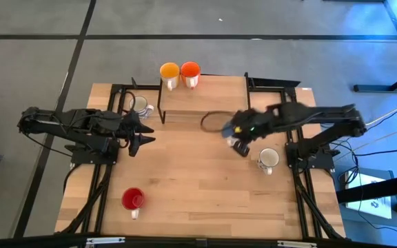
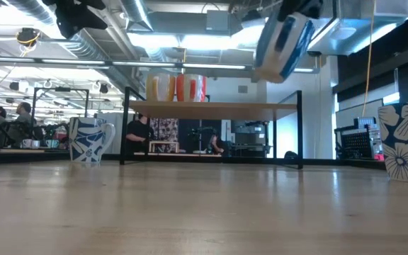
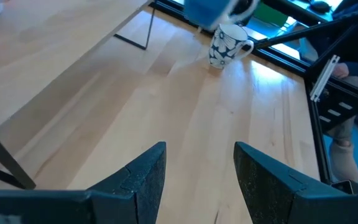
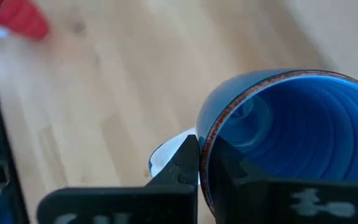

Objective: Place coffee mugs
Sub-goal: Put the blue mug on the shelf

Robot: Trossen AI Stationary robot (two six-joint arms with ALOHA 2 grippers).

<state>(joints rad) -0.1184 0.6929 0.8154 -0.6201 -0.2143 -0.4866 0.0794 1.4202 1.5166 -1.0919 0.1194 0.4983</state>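
Note:
My right gripper [image 1: 238,140] is shut on a dark blue mug [image 4: 291,137], held high over the table's middle, in front of the shelf. The mug also shows in the low view [image 2: 283,42]. A yellow mug [image 1: 169,71] and an orange mug [image 1: 190,71] stand on the wooden shelf [image 1: 205,93]. A white mug with blue pattern [image 1: 141,105] stands on the table left of the shelf. A white mug with blue flowers [image 1: 269,160] stands at the right. A red mug [image 1: 134,199] stands near left. My left gripper [image 1: 147,140] is open and empty over the table's left side. My right gripper pinches the dark blue mug's wall at its rim [image 4: 207,140], one finger [image 4: 182,168] outside and the other inside the mouth. The mug is lifted clear of the table and hangs tilted below the fingers.
The shelf stands on thin black legs [image 2: 126,127] at the table's far middle, with open room under it. Black frame rails [image 1: 309,200] run along both table sides. People and desks show in the room beyond the far edge.

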